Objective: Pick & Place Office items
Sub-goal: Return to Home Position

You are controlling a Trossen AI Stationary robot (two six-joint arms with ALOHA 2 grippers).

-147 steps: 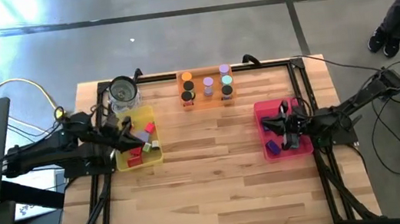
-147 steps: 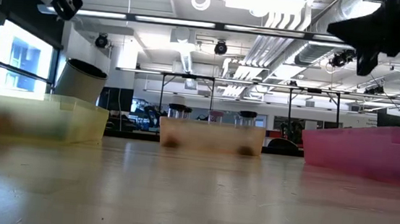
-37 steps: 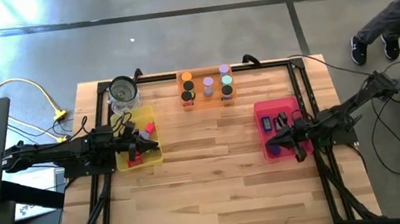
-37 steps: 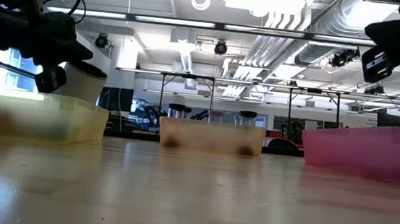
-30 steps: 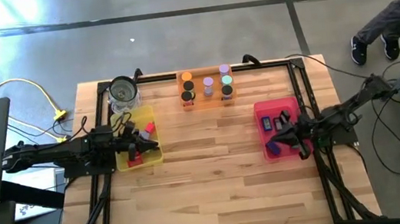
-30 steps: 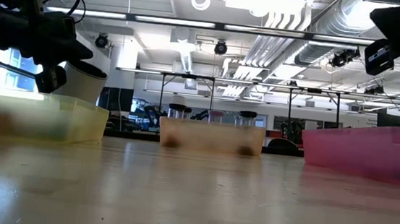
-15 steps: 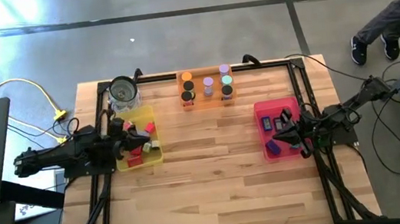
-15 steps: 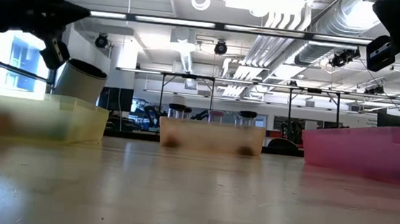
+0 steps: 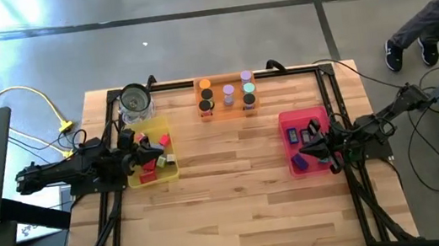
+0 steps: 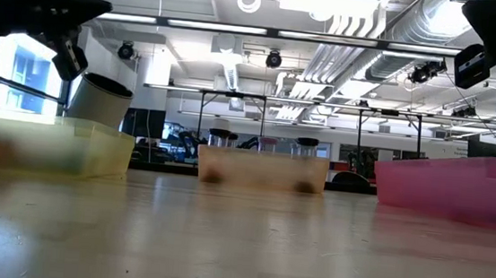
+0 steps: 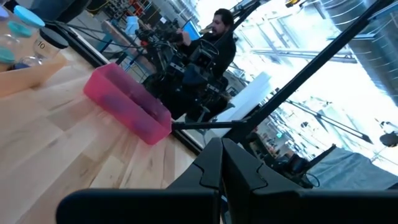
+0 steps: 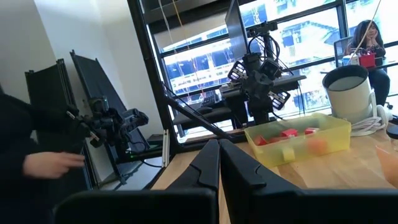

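Mostly the office items are seen sorted into three trays. Red blocks (image 9: 160,141) lie in the yellow tray (image 9: 173,171) near the bench's (image 9: 239,209) left edge. Short cylinders (image 9: 227,95) stand in the orange tray (image 9: 239,109) at the middle of the back edge. Dark-blue blocks lie in the pink tray (image 9: 297,119) near the right edge.

Part of the yellow tray's contents is covered by the left gripper (image 11: 221,150), held over that tray's left side, fingers pressed together on nothing. The pink tray's right side is hidden by the right gripper (image 12: 219,152), likewise closed and empty. A whitish container (image 9: 135,102) stands by the back left corner. Bare wood is seen across the bench's middle and front edge.
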